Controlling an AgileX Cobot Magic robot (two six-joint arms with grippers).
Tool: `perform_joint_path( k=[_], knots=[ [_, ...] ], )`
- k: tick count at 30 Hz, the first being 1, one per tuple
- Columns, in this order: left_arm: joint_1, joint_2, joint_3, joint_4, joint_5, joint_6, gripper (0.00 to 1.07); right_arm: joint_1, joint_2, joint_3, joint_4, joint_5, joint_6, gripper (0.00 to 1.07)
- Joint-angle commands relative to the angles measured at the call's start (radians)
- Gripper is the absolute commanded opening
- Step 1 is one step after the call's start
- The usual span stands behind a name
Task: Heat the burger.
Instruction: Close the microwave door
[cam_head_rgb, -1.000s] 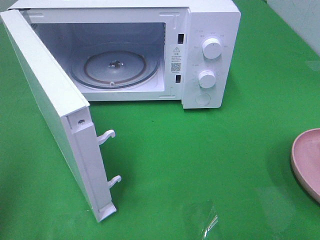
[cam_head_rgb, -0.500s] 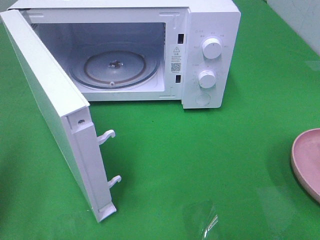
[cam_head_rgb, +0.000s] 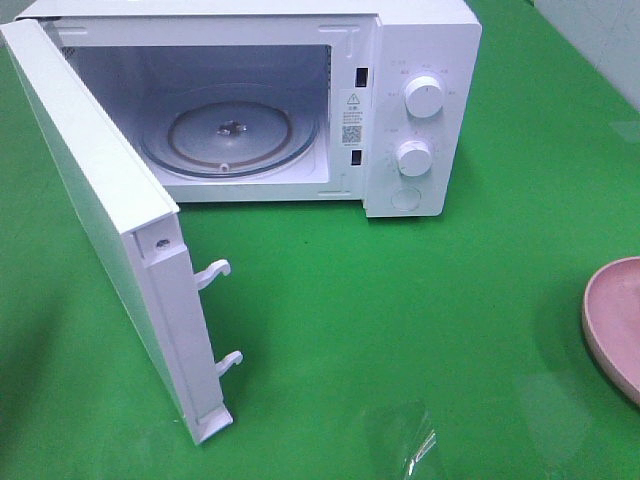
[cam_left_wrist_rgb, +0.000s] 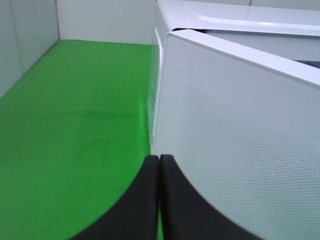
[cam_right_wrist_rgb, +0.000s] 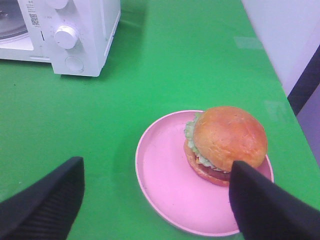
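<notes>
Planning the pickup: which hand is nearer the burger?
Right. The right hand hangs open well above and to one side of the burger on its pink dish. The left hand is shut beside the open microwave door, on the left side of the microwave.

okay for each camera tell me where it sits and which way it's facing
Exterior high: above the front, looking down at the open microwave and pink dish; no arms show.
Left wrist: behind the shut left gripper, facing the microwave door.
Right wrist: above the open right gripper, facing the burger.
Shared: microwave and dish.
</notes>
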Motion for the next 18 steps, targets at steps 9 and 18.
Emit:
perform_joint_path(
  k=[9, 18],
  knots=[
    [-0.075, 0.219, -0.076, 0.142, -0.152, -0.040, 0.00, -0.004, -0.028, 0.003, 0.007, -0.008, -0.008, 0.76],
    [-0.195, 0.362, -0.143, 0.141, -0.157, -0.033, 0.00, -0.004, -0.028, 0.003, 0.007, -0.008, -0.008, 0.76]
  ],
)
